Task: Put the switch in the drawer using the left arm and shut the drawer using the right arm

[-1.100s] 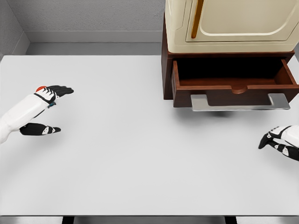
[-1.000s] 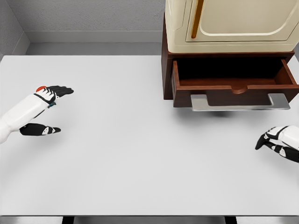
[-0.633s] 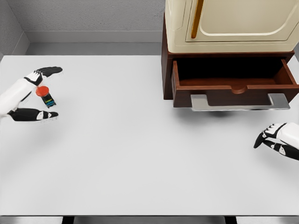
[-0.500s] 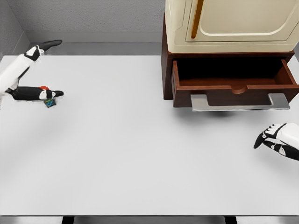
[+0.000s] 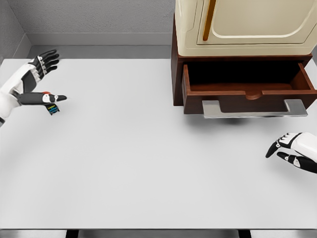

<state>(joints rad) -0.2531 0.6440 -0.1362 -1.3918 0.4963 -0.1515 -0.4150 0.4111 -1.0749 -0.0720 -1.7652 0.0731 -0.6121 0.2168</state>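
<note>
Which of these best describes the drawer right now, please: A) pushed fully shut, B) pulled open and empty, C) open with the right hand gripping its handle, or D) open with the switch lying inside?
B: the drawer stands pulled out with a bare dark inside, the switch is far off by the left hand, and the right hand hovers above the table apart from the handle.

One switch (image 5: 51, 107) lies on the single worktop (image 5: 148, 163), small, with a red cap. One wooden cabinet (image 5: 177, 74) stands at the far right and has one drawer (image 5: 247, 94), pulled open, with one metal handle (image 5: 253, 110). One cream appliance (image 5: 247, 25) sits on top of it. Two hands show: the left hand (image 5: 34, 82) and the right hand (image 5: 292, 151).
</note>
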